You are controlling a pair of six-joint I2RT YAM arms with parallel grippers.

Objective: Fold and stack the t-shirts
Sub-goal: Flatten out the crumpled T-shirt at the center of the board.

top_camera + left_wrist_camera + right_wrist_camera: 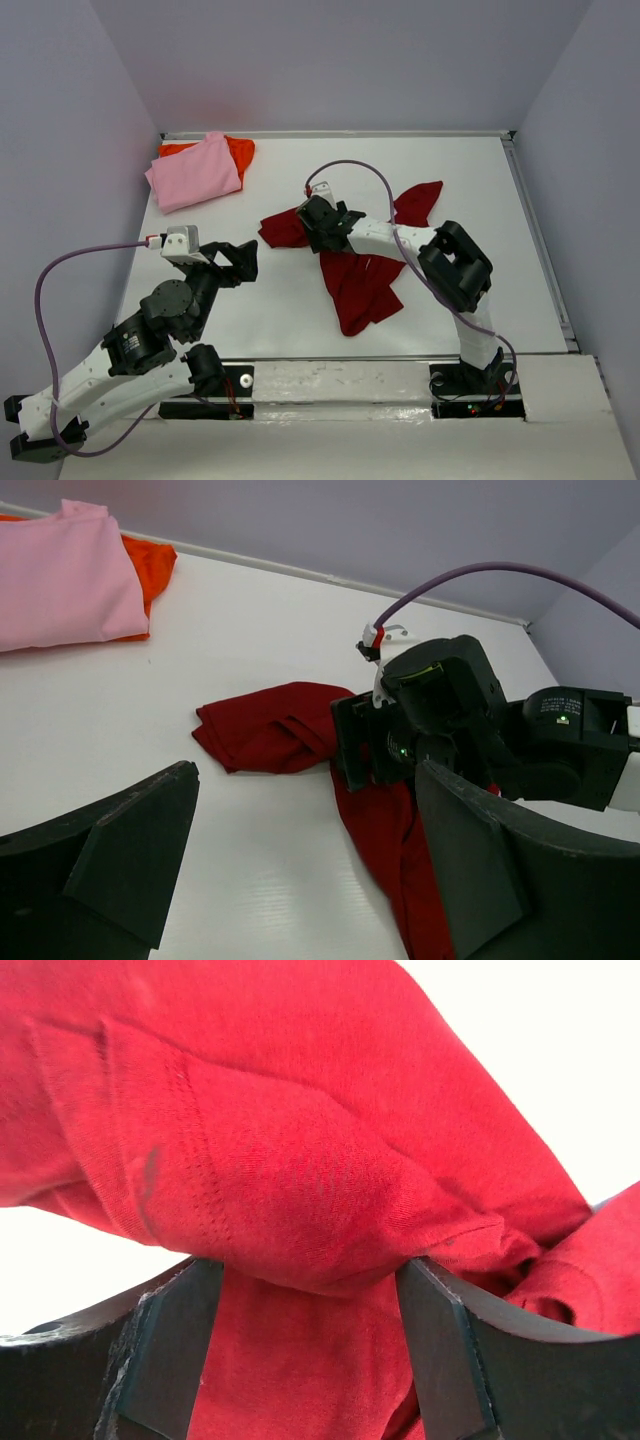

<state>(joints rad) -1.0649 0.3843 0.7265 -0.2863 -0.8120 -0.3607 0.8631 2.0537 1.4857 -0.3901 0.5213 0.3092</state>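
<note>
The dark crimson t-shirt (355, 285) lies crumpled in the middle of the table; it also shows in the left wrist view (270, 725). My right gripper (322, 222) is down on its left part, jaws apart, with a thick fold of the crimson cloth (300, 1160) between the fingers (170, 1330). The light pink t-shirt (195, 172) lies folded at the far left on top of the bright orange-red t-shirt (240, 150). My left gripper (240, 262) is open and empty, just left of the crimson shirt, above bare table (305, 810).
The right arm's body (470, 720) fills the space to the right of the left gripper. A purple cable (360, 170) loops above the right wrist. Grey walls enclose the table on three sides; a metal rail (540, 240) runs along the right edge.
</note>
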